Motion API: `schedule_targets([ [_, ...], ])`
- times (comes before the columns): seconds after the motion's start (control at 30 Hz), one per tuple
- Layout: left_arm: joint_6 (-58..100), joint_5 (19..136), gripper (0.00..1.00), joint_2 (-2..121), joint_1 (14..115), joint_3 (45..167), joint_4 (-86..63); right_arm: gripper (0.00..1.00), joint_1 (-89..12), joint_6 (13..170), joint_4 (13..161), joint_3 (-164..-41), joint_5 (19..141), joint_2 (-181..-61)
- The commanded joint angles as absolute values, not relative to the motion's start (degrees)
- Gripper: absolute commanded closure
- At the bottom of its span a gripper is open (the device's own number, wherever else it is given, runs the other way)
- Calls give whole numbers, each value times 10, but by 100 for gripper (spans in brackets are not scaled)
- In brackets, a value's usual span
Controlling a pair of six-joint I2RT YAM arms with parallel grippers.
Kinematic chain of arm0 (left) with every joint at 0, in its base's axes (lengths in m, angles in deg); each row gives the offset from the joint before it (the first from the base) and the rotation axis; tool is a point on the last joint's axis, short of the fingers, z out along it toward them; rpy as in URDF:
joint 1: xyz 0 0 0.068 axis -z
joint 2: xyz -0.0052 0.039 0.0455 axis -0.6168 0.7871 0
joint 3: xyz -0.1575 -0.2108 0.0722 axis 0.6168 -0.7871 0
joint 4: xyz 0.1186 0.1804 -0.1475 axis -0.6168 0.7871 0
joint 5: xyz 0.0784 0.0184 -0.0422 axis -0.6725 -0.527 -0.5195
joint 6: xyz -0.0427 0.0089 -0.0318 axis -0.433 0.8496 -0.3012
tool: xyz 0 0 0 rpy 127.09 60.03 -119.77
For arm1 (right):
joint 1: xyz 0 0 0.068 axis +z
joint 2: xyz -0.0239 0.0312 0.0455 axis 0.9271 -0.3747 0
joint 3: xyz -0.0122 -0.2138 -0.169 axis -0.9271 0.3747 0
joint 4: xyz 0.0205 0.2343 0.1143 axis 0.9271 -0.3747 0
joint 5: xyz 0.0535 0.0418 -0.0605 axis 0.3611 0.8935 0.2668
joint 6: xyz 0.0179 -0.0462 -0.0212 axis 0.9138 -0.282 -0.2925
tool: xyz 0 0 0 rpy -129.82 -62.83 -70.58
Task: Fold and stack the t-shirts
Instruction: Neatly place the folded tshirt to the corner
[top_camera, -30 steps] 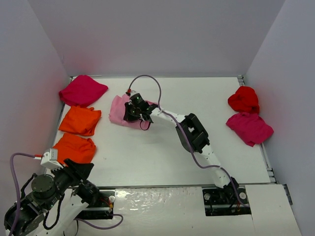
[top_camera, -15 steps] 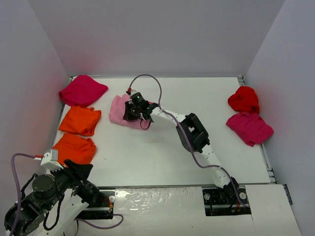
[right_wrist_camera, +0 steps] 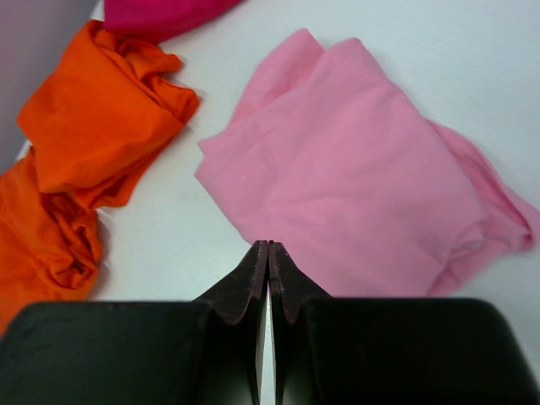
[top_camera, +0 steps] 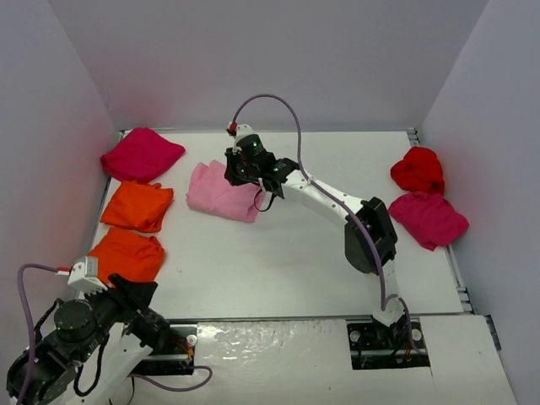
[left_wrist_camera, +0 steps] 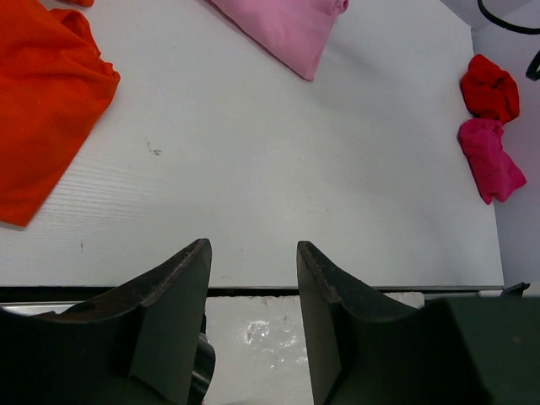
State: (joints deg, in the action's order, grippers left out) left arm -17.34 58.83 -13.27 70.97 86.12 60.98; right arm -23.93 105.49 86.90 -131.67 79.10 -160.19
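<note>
Pink t-shirt (right_wrist_camera: 354, 186): soft, rumpled, loosely folded. Stretched above its edge with right gripper (right_wrist_camera: 268, 246) pinched closed, empty; left gripper (left_wrist_camera: 253, 249) raised, half-open, empty.

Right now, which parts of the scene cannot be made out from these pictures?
Top view: the right gripper covers one edge of the pink t-shirt.
Left wrist view: the left edge cuts off an orange t-shirt.
Right wrist view: the top edge cuts off a magenta t-shirt.
Left wrist view: the red t-shirt is too small to show its folds.
</note>
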Motion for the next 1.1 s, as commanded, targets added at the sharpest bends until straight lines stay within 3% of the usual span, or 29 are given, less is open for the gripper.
schedule_targets([
  [0.0, -161, 589, 58, -111, 704, 888, 588, 100, -253, 1015, 850, -1254, 728, -1563],
  [1.07, -158, 580, 58, -92, 699, 885, 583, 100, -268, 1000, 852, -1154, 748, -1646],
])
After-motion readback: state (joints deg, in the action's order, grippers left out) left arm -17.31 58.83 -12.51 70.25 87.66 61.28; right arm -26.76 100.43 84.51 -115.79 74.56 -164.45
